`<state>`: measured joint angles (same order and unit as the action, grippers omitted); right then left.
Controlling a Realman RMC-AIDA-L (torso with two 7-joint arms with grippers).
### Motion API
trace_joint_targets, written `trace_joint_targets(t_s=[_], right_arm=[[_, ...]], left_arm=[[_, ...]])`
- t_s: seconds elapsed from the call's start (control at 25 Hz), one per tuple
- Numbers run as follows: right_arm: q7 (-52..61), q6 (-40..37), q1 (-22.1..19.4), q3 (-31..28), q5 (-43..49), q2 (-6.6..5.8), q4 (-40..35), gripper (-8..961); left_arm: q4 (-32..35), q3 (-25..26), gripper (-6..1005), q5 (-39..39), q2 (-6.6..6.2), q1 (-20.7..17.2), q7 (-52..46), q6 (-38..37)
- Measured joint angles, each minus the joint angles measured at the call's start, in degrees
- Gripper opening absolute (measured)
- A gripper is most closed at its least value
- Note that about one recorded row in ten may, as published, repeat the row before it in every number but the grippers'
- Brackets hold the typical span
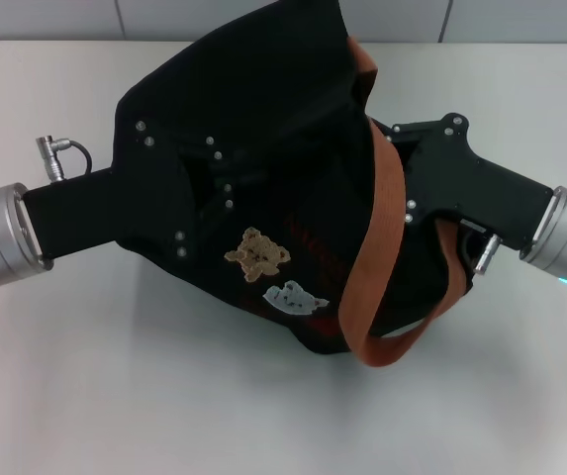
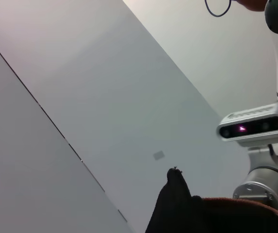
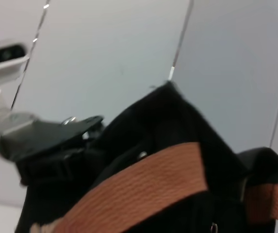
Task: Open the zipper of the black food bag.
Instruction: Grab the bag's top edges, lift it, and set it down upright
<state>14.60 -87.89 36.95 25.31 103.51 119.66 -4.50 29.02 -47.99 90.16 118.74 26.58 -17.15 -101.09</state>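
Observation:
The black food bag stands tilted in the middle of the white table, one corner raised toward me. Its tan bear patch and white patch face me. A brown handle runs down its right side and loops under the bottom. My left gripper reaches in from the left, black against the bag's upper left face. From the right, my right gripper presses at the bag's right side beside the handle. The right wrist view shows the bag's peak and handle. I cannot make out the zipper.
The white table spreads around the bag, with a grey panelled wall behind. A silver connector with a cable sticks up from my left wrist. The left wrist view shows the bag's tip and my right wrist camera.

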Motion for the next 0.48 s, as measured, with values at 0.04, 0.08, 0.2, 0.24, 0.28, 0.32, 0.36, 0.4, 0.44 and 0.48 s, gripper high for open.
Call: trace_joint_targets(t_s=[0.04, 0.08, 0.2, 0.24, 0.28, 0.32, 0.36, 0.4, 0.44, 0.48], right_arm=[[0.0, 0.0, 0.0, 0.0, 0.0, 0.0, 0.0, -2], [-2.7, 0.3, 0.0, -0.2, 0.0, 0.01, 0.6, -2], [-10.6, 1.3, -0.2, -2.1, -0.2, 0.09, 3.0, -2], [-13.2, 1.5, -0.3, -3.1, -0.2, 0.1, 3.9, -2], [-16.0, 1.6, -0.4, -4.1, -0.3, 0.1, 4.9, -2], [-19.4, 1.7, -0.7, -5.4, -0.3, 0.12, 6.2, -2], [-22.0, 1.7, -0.9, -6.5, -0.3, 0.11, 7.2, -2], [-24.5, 1.7, -1.1, -7.6, -0.3, 0.12, 8.1, -2], [-27.2, 1.8, -1.4, -8.8, -0.3, 0.15, 9.2, -2], [-31.7, 1.8, -2.0, -10.6, -0.3, 0.19, 11.0, -2]], left_arm=[[0.0, 0.0, 104, 0.0, 0.0, 0.0, 0.0, 0.0], [0.0, 0.0, 104, 0.0, 0.0, 0.0, 0.0, 0.1], [0.0, 0.0, 104, 0.0, 0.0, 0.0, 0.0, 0.1], [0.0, 0.0, 105, 0.0, 0.0, 0.0, 0.0, 0.2], [0.0, 0.0, 105, -0.1, 0.0, 0.0, 0.0, 0.2], [0.0, 0.0, 105, -0.1, 0.0, 0.0, 0.0, 0.2], [0.0, 0.0, 105, -0.1, 0.0, 0.0, 0.0, 0.3], [0.0, 0.0, 105, -0.2, 0.0, 0.1, 0.0, 0.4], [0.0, 0.0, 106, -0.3, 0.0, 0.1, 0.0, 0.4], [0.0, 0.0, 106, -0.5, 0.0, 0.1, 0.0, 0.4]])
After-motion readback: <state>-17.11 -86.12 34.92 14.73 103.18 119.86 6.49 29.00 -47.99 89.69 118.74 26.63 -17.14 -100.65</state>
